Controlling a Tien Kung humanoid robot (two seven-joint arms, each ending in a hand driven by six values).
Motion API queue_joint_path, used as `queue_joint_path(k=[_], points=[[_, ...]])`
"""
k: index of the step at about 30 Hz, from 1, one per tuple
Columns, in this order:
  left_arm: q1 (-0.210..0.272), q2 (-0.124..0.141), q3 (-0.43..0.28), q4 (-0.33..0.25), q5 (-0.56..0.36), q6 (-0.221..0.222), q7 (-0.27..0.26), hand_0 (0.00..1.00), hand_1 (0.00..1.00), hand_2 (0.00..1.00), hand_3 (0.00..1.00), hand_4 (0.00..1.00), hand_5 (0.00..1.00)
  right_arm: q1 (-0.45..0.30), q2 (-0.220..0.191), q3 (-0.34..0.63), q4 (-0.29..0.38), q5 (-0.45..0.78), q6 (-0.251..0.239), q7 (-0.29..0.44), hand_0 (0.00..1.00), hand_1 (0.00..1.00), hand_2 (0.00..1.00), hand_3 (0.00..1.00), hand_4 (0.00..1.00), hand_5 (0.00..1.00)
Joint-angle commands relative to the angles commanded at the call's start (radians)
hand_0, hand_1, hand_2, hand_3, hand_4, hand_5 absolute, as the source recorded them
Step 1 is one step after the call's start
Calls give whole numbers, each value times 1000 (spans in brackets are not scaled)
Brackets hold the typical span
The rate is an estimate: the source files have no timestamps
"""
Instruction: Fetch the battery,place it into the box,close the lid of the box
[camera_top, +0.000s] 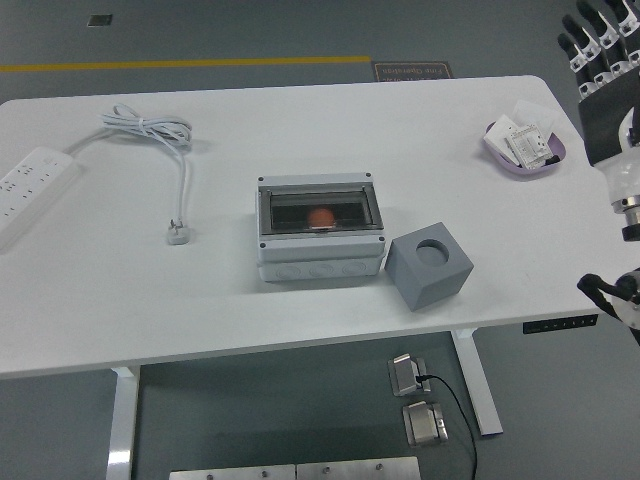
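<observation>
Bench (120, 300): white, carries everything below.
Box (319, 230): grey enclosure near bench centre; tinted transparent lid lies flat over the cavity and looks shut.
Battery: none identifiable as such. An orange round item (320, 216) sits inside the box, seen through the lid; whether this is the battery, cannot tell.
Grey cube (429, 265): just beside the box at its 4 o'clock, round recess in its top face, recess appears empty.
Purple dish (525, 146): at 2 o'clock from the box, near the bench's right edge, holds white packets.
Power strip (30, 187) and coiled white cable (150, 130): at 9 to 10 o'clock, well apart from the box.
Right hand (603, 50): at the frame's upper right corner, off the bench edge, fingers extended and spread, gripping nothing.
Left hand: out of view.
Step judged: task looks at or near its end, item in box, lid down.
Doing it well: confirm the lid is seated all along its front edge; if it needs pressing, come in flat-palmed from above at the lid's front, avoid nudging the cube, and keep the forearm above the dish.
</observation>
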Motion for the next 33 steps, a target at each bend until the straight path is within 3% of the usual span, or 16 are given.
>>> queue_joint_path(k=[10, 25, 26, 31, 32, 33], points=[[6, -3, 13, 2, -23, 2, -7, 608, 621, 593, 602, 620, 221, -6, -3, 19, 5, -45, -2, -28, 961, 803, 832, 886, 985, 866], [-4, 2, 38, 5, -77, 7, -21, 607, 621, 593, 603, 620, 222, -27, 18, 67, 11, -64, -34, 1, 925, 778, 808, 873, 985, 869], [-5, 2, 39, 5, -79, 7, -22, 608, 622, 594, 603, 620, 222, -26, 18, 67, 12, -69, -35, 0, 911, 777, 818, 770, 985, 872], [-5, 0, 38, 5, -78, 7, -22, 608, 622, 594, 603, 620, 222, -30, 17, 75, 17, -85, -40, -5, 911, 777, 818, 770, 985, 872], [-4, -1, 37, 5, -75, 6, -21, 608, 622, 594, 602, 620, 222, -31, 17, 77, 18, -88, -40, -9, 892, 785, 823, 640, 982, 871], [-4, -1, 35, 5, -73, 6, -20, 608, 622, 594, 602, 620, 222, -32, 17, 79, 19, -90, -40, -11, 892, 785, 823, 640, 982, 871]])
